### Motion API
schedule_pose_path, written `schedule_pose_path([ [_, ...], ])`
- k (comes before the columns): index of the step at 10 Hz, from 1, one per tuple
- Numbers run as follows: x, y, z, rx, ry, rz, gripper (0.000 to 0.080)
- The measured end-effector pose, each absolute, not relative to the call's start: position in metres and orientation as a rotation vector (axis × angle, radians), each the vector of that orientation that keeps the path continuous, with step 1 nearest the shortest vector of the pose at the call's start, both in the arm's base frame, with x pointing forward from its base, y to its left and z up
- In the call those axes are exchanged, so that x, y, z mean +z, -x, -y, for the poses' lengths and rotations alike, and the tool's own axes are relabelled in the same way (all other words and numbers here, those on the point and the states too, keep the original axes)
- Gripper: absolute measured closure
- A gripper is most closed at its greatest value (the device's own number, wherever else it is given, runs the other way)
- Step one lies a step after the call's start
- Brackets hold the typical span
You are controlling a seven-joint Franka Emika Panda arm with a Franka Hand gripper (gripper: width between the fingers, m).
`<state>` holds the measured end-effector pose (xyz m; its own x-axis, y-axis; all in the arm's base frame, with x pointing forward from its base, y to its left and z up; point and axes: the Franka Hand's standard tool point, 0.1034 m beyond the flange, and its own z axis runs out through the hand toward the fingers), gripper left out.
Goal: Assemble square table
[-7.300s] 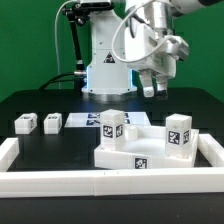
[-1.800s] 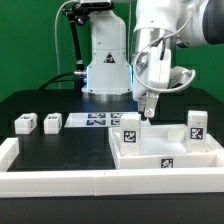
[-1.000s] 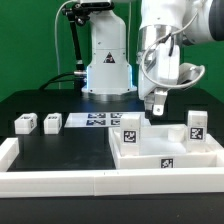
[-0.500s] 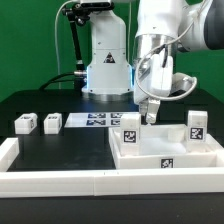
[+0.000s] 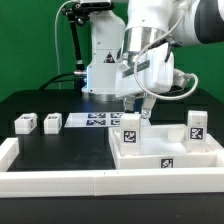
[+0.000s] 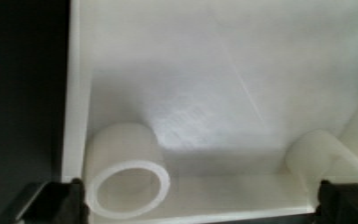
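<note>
The square tabletop (image 5: 165, 152), a white slab with a raised rim, lies at the exterior view's right, against the front wall. Two white tagged legs stand on it, one at its left corner (image 5: 130, 127) and one at its right (image 5: 197, 125). Two more legs (image 5: 25, 123) (image 5: 53, 122) lie loose on the black table at the left. My gripper (image 5: 141, 108) hovers open behind the left standing leg. In the wrist view the slab (image 6: 220, 90) fills the picture, with one round corner socket near one fingertip and another socket (image 6: 329, 160) near the other; the gripper (image 6: 201, 205) holds nothing.
A long low white barrier wall (image 5: 60, 181) runs along the front and turns up at the left (image 5: 8, 150) and right (image 5: 215, 150). The marker board (image 5: 98, 120) lies flat behind the slab. The robot base (image 5: 105, 60) stands at the back.
The slab went from skewed to square against the front wall. Over the last second the gripper swung toward the exterior view's left and turned, staying open behind the left leg.
</note>
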<state>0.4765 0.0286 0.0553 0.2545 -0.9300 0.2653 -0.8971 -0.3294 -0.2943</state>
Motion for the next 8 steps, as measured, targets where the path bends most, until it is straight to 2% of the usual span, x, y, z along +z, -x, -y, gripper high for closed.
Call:
schedule_pose_path([
  [5, 0.055, -0.48, -0.025, -0.603, 2.491, -1.683, 0.015],
  [8, 0.048, -0.49, -0.013, -0.592, 2.769, -1.304, 0.015],
])
